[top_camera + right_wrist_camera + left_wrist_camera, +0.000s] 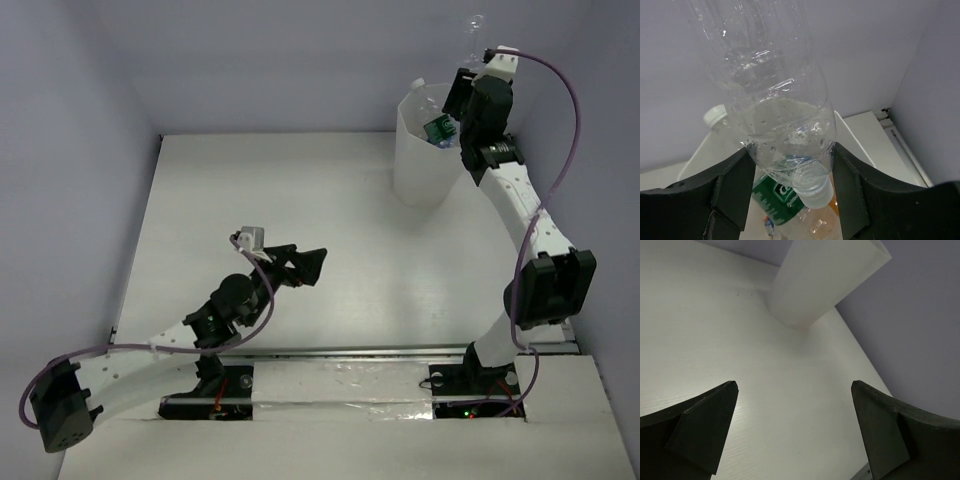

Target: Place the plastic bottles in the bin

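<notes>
Bin (420,170) stands at the far right corner of the white surface (300,200), upright, mouth open upward. Right end effector (792,170) is up above the bin's mouth, fingers (735,190) pressed on either side of a clear bottle (780,115), gripping it near the shoulder. That bottle is upside down, its cap (812,187) pointing into the bin and its body sticking up past the wrist in the top view (475,35); droplets show on the inside of its wall. Below it, inside the bin, lie a green-labelled bottle (775,200), also seen at the rim from above (437,130), and a white-capped bottle (715,116) toward the left wall. A bit of orange shows beside the green label, too small to tell what it is. Left end effector (794,390) sits well apart from the bin, over the near-left part of the surface, jaws spread wide with nothing between them; from the left wrist view the bin (825,280) is ahead of it, at the far edge against the grey wall (910,330).
</notes>
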Controlling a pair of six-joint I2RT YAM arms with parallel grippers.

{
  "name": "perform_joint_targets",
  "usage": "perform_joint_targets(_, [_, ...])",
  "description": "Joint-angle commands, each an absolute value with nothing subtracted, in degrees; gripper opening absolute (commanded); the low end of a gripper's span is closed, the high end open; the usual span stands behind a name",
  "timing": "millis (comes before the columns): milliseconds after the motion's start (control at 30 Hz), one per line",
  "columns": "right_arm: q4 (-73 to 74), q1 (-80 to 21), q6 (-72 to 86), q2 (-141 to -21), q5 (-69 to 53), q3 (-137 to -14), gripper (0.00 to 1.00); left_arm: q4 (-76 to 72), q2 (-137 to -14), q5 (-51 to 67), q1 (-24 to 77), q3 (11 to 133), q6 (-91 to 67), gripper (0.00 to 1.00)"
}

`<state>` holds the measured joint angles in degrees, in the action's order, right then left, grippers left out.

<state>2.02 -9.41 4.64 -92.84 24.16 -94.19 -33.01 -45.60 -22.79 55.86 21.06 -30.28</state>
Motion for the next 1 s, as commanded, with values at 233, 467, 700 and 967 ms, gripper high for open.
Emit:
perform_joint_targets(233, [-4.4, -8.3, 5.3, -97.0, 16.6, -92.7, 0.31, -27.8, -28.8, -26.9, 56.9, 12.7, -28.2, 0.96])
perform_joint_targets(467, [-7.0, -8.3, 7.8, -94.4, 18.0, -87.7, 0.65, -27.8, -28.9, -27.2, 56.9, 12.6, -27.2, 0.96])
perform_joint_targets(700, [-6.0, -8.3, 8.5, -89.7, 19.2, -85.9, 0.84, -26.7, -28.8, -28.1, 56.9, 13.4, -27.4, 0.96])
perform_joint_targets(967, [-7.1, -8.3, 14.1, -77.5, 16.8, -81.0, 0.91, -24.9, -28.0, -29.2, 56.9, 15.2, -28.6, 0.97])
